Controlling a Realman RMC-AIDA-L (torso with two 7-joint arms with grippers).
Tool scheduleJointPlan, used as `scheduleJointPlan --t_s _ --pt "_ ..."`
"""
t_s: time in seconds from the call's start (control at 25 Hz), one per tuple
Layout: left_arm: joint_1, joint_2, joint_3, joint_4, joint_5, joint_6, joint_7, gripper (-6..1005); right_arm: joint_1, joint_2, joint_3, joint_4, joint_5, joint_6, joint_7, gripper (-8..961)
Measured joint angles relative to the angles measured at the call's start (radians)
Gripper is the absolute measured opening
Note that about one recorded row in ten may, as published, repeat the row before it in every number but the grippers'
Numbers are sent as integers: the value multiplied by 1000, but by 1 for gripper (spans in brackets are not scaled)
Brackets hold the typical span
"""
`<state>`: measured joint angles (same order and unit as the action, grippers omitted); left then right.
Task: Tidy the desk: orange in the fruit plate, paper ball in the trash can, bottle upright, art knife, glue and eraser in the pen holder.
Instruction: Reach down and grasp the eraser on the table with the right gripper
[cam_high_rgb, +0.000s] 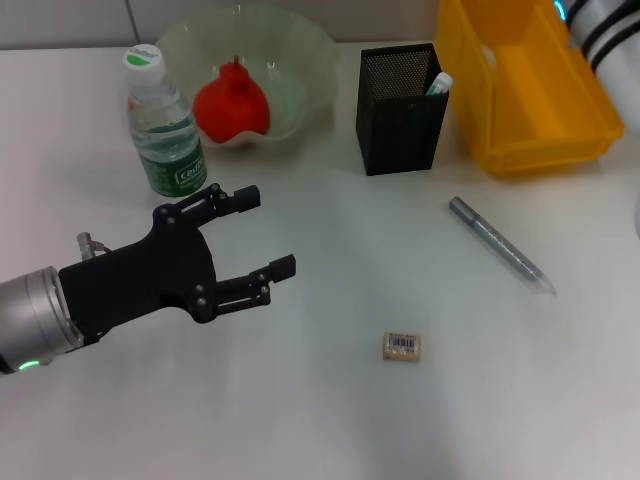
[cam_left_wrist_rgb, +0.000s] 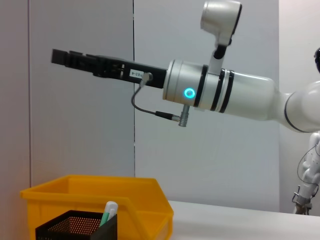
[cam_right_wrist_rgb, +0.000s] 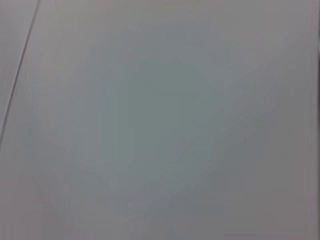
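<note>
White desk (cam_high_rgb: 330, 420) w/ grey wall behind; eraser (cam_high_rgb: 402, 346) lying near-centre; left gripper (cam_high_rgb: 255, 232) hovering released; right gripper (cam_left_wrist_rgb: 67, 58) raised above trash can (cam_left_wrist_rgb: 145, 202), can't tell fingers.

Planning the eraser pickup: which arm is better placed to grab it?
Probably left. The left end effector hovers open over the desk near the eraser; the right arm is raised behind the trash can.

The left end effector (cam_high_rgb: 262, 232) hovers open over the desk (cam_high_rgb: 330, 420), near the upright bottle (cam_high_rgb: 163, 123).
</note>
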<state>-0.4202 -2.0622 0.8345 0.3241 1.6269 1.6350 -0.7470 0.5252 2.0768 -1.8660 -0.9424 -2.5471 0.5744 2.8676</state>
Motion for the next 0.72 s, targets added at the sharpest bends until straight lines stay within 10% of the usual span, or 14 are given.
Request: scheduleJointPlan --t_s 0.4,0.72 --pt "0 15 0 11 3 26 -15 838 -59 -2 -44 -341 144 -442 83 651" --pt "3 31 -20 13 1 32 -29 838 -83 -23 176 -642 293 -1084 11 651"
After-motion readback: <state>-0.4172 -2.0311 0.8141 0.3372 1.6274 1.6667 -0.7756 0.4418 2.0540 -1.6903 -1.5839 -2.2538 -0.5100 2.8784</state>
